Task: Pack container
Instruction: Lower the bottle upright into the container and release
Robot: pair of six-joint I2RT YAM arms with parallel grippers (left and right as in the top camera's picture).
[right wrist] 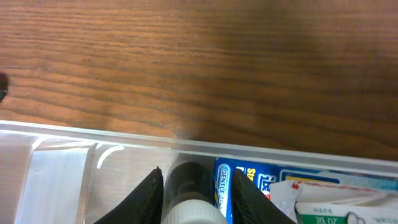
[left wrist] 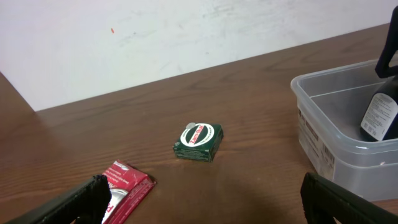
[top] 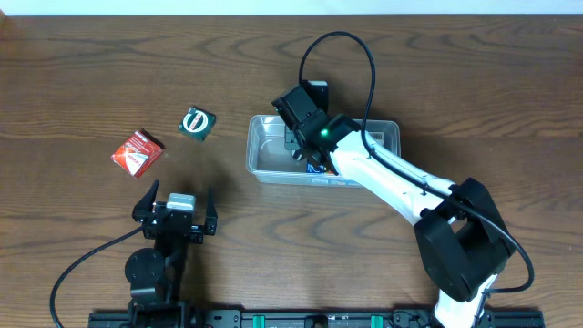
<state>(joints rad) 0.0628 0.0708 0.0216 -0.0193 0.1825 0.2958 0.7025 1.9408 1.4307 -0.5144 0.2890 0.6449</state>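
Observation:
The clear plastic container (top: 264, 169) stands right of the table's middle; it also shows in the left wrist view (left wrist: 323, 134) and the right wrist view (right wrist: 112, 138). My right gripper (right wrist: 198, 177) reaches down into it and is shut on a dark bottle (right wrist: 189, 180) with a white cap, the same bottle (left wrist: 379, 115) that stands tilted inside the tub. A blue package (right wrist: 261, 180) and a white-green package (right wrist: 339, 208) lie in the tub beside it. My left gripper (left wrist: 199, 199) is open and empty, low over the table near the front.
A red packet (top: 138, 151) lies on the table at the left, close to my left gripper's left finger (left wrist: 127, 183). A small green box (top: 197, 123) with a round label lies between the packet and the container (left wrist: 198, 141). A white wall lies beyond the table's far edge.

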